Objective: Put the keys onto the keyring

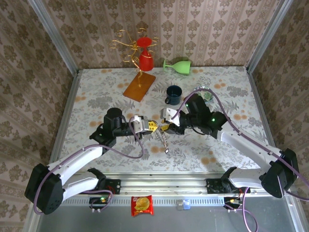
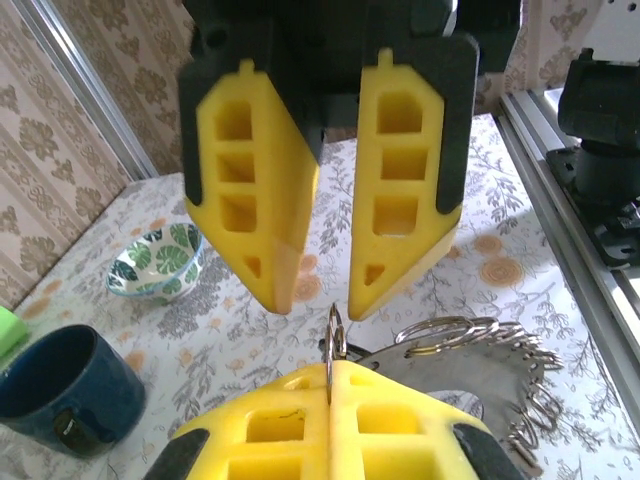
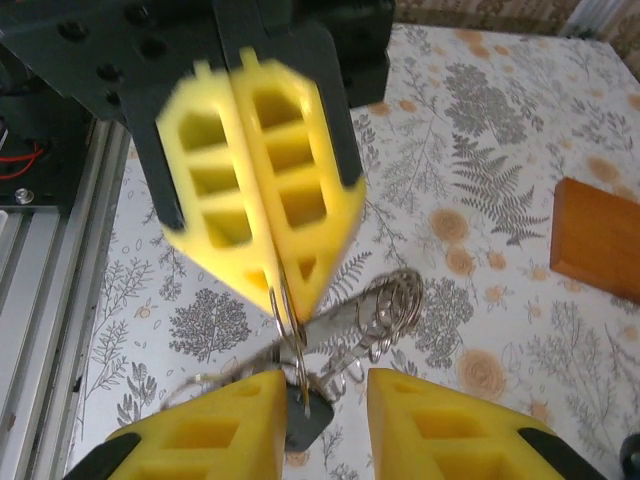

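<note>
Patterned wallpaper (image 1: 193,29) encloses the space on three sides, with aluminium rails at the corners. The table (image 1: 96,96) is covered with a pale cloth printed with grey ferns and orange blooms.

Both arms reach in from the near edge and meet tip to tip at the table's centre. At the far side stands a gold wire stand on a wooden base (image 1: 139,86), with a red goblet (image 1: 146,53) upturned on it. A green goblet (image 1: 177,65) lies on its side to the right. A dark blue mug (image 1: 173,94) sits just beyond the grippers, and a leaf-patterned bowl (image 2: 155,262) is near it.

The left gripper (image 2: 330,375) is clenched, its yellow ribbed fingers pressed flat together on a thin wire ring (image 2: 331,335) standing edge-on at their tips. The right gripper (image 3: 322,378) faces it with its fingers spread apart, released.

The keyring (image 2: 440,375) is a flat grey metal piece fringed with small wire loops. It hangs just beside and below the left gripper's tips, between the two grippers.

Among the keys, one black head (image 3: 306,418) dangles in the gap between the right fingers. I cannot tell whether it touches them.
</note>
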Robot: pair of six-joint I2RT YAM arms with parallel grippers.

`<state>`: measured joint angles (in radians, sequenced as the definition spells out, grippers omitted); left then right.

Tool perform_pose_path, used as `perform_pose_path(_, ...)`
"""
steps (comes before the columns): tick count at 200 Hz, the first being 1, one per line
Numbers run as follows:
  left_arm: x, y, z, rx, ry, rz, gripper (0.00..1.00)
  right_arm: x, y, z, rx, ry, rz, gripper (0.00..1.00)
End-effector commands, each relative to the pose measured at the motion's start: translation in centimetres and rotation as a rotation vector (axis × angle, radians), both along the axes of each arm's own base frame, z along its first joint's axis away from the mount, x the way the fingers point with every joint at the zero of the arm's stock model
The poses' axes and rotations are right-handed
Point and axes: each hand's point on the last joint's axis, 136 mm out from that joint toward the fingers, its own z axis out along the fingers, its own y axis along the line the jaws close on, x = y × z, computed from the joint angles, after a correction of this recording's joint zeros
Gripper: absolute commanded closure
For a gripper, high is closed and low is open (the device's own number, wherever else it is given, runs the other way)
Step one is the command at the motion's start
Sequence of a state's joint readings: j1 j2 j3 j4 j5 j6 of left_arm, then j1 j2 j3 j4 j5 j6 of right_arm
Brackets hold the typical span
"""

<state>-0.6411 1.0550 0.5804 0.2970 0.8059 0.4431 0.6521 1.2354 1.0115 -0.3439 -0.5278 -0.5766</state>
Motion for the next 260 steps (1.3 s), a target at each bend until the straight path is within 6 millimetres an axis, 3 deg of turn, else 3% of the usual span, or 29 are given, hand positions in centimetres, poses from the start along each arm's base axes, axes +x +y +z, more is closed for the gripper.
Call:
perform_pose_path(1, -0.7, -0.3, 1.1, -0.058, -0.047, -0.038, 1.0, -1.0, 0.4, 0.7, 0.066, 0.039, 0.019, 0.71)
perform_pose_path(27, -0.9, -0.4, 0.7, -0.06, -0.054, -0.046, 1.0, -0.9, 0.0, 0.2, 0.049, 0.04, -0.002, 0.75)
perform_pose_path(82, -1.2, -0.5, 0.6, -0.067, -0.059, -0.055, 1.0, -1.2, 0.0, 0.3, 0.045, 0.044, 0.008, 1.0)
perform_pose_path(132, -1.9, -0.9, 2.0, -0.118, -0.058, -0.1, 1.0, -0.4, 0.4, -1.5, 0.01, 0.073, 0.002, 1.0)
perform_pose_path(160, -2.0, -1.0, 2.5, -0.146, -0.048, -0.105, 1.0, -0.4, 0.8, -0.7, 0.052, 0.063, 0.009, 1.0)
perform_pose_path(183, -1.8, -0.9, 1.7, -0.135, -0.041, -0.09, 1.0, -0.5, 0.2, 0.4, 0.108, 0.006, -0.008, 0.73)
perform_pose_path(191, -1.7, -0.9, 1.5, -0.136, -0.035, -0.086, 1.0, -0.6, 0.0, 0.6, 0.117, -0.01, -0.009, 0.68)
perform_pose_path(260, -2.3, -1.1, 1.5, -0.166, 0.026, -0.138, 1.0, -1.2, -0.3, 1.1, 0.173, -0.048, -0.002, 0.7)
